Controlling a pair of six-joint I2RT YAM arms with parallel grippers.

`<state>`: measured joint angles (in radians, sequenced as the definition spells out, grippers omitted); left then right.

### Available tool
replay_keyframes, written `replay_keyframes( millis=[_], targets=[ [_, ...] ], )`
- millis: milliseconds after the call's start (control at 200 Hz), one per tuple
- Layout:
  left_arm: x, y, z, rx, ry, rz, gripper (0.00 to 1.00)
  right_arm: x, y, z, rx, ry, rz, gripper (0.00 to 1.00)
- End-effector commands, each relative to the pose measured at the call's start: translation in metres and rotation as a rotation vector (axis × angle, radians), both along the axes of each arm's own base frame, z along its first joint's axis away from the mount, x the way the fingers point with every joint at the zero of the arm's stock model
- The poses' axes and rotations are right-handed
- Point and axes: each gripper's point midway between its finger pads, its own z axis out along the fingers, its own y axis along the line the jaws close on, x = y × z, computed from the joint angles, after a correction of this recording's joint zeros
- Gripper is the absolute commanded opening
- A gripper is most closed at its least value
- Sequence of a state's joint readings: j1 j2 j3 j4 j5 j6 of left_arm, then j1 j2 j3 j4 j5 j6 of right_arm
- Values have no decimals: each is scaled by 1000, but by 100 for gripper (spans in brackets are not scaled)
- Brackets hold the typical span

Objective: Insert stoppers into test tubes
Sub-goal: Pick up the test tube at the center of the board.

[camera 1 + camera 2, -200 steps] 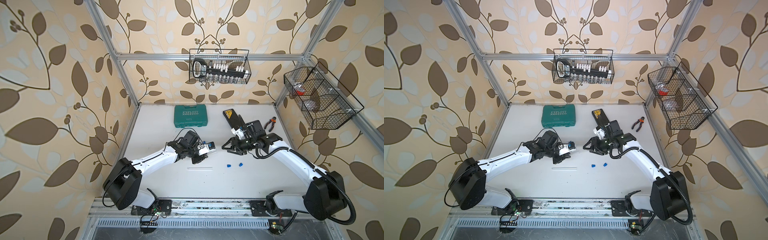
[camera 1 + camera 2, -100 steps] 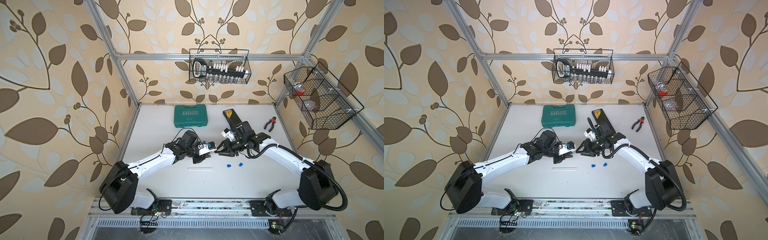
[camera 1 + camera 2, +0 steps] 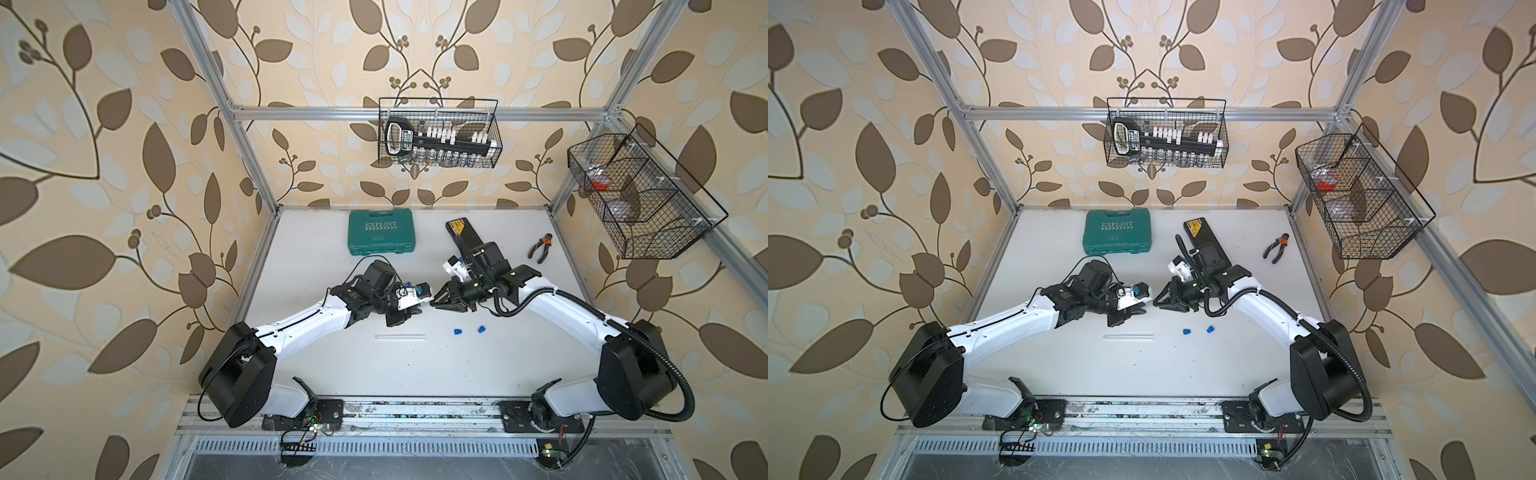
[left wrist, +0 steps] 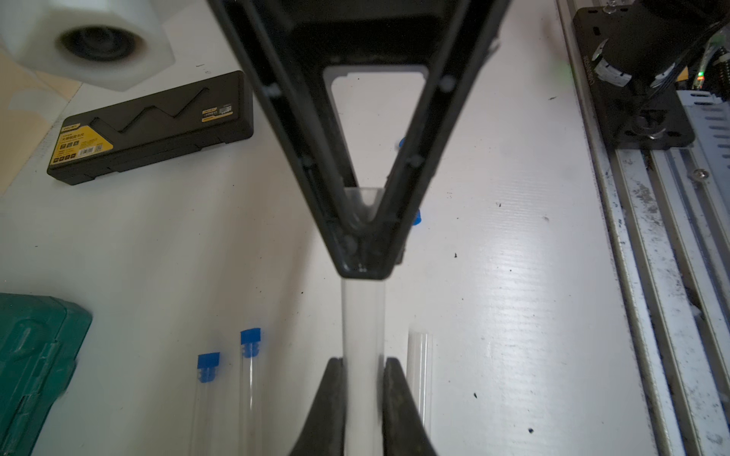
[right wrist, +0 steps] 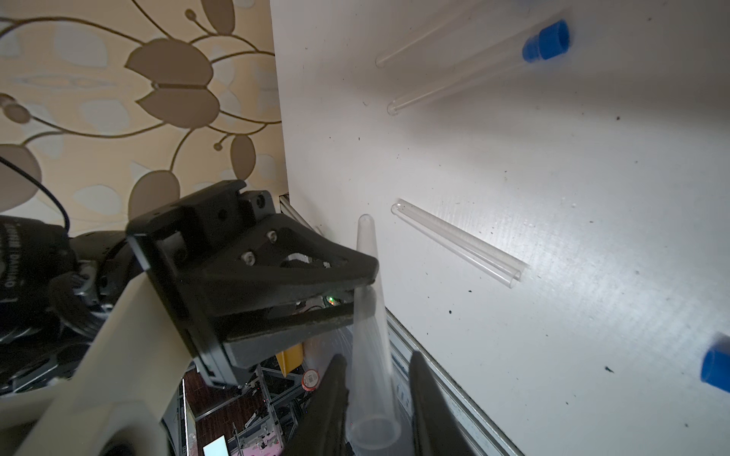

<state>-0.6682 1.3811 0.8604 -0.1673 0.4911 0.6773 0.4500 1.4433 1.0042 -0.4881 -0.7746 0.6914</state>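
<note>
Clamping a test tube (image 4: 361, 316), left hand (image 4: 361, 361) grips tight; right hand (image 5: 377, 357) straddles its mouth, slightly parted.

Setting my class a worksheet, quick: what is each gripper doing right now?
Left gripper: closed on a clear test tube.
Right gripper: open, jaws either side of that tube's open end, gap showing.

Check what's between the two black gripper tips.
A slender clear test tube spans the gap: left gripper clamps it, right gripper straddles its open end. Both wrist views show it.
</note>
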Motion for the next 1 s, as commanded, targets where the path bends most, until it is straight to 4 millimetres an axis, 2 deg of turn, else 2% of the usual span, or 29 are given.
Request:
replay_keyframes(
  millis=[0, 150, 415, 475, 560, 785, 875, 1000],
  targets=[
    [-3, -5, 19, -53, -39, -26, 9, 2, 6, 6, 17, -10, 15, 24],
    [-2, -4, 19, -52, -40, -21, 9, 2, 7, 2, 18, 0, 16, 17],
    [-1, -3, 22, -53, -51, -10, 12, 1, 8, 6, 34, -4, 20, 8],
    [-1, -3, 21, -49, -51, -7, 15, 0, 8, 8, 38, -7, 23, 7],
    [2, -1, 21, -42, -59, 6, 26, 0, 8, 10, 42, -10, 23, 5],
    [4, 5, 18, -41, -67, 45, 37, -2, 8, 16, 53, -24, 31, 3],
    [-2, 4, 22, -78, -53, 37, 47, -4, 8, 18, 59, -27, 39, 3],
    [-5, 7, 19, -96, -49, 56, 49, -6, 9, 21, 73, -23, 48, 3]
  ],
)
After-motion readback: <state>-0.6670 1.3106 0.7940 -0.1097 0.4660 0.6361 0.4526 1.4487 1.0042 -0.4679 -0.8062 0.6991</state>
